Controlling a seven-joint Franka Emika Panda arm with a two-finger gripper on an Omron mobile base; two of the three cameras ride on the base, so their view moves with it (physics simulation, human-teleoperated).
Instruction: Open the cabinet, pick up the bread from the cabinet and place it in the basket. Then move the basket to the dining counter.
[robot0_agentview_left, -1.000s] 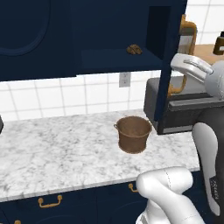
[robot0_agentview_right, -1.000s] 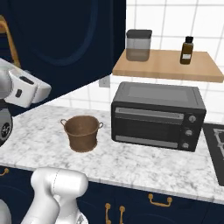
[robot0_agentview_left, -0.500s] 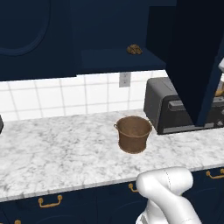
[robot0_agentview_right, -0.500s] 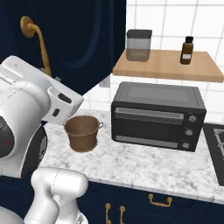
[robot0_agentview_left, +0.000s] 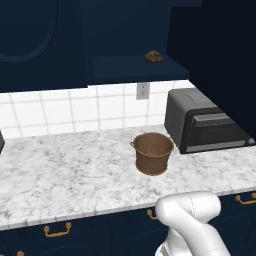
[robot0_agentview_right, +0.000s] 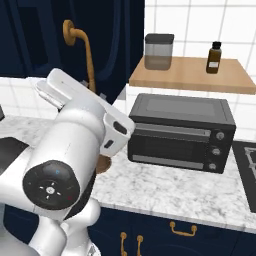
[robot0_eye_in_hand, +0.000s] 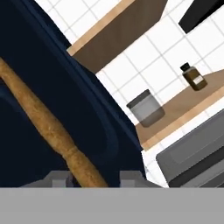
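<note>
The navy cabinet (robot0_agentview_left: 125, 30) stands open, and its door (robot0_agentview_left: 220, 55) is swung out to the right. The bread (robot0_agentview_left: 153, 56), a small brown roll, lies on the cabinet's shelf. Below it the woven basket (robot0_agentview_left: 152, 152) stands upright on the marble counter (robot0_agentview_left: 65, 170). In the right base view only a sliver of the basket (robot0_agentview_right: 104, 164) shows behind my arm. My gripper (robot0_eye_in_hand: 94, 180) straddles the door's brass handle (robot0_eye_in_hand: 48, 127). A small gap shows beside one fingertip (robot0_eye_in_hand: 131, 177), so it is open. The dining counter is out of view.
A dark toaster oven (robot0_agentview_left: 205, 127) stands just right of the basket. Above it a wooden shelf (robot0_agentview_right: 190, 75) carries a grey jar (robot0_agentview_right: 159, 51) and a brown bottle (robot0_agentview_right: 214, 57). Navy drawers with brass pulls (robot0_agentview_left: 56, 230) run under the counter. The open door overhangs the oven.
The cabinet door has swung further out to the right with my hand on its handle. My hand has left the left base view and my arm looms larger in the right base view. The jaws have widened slightly.
</note>
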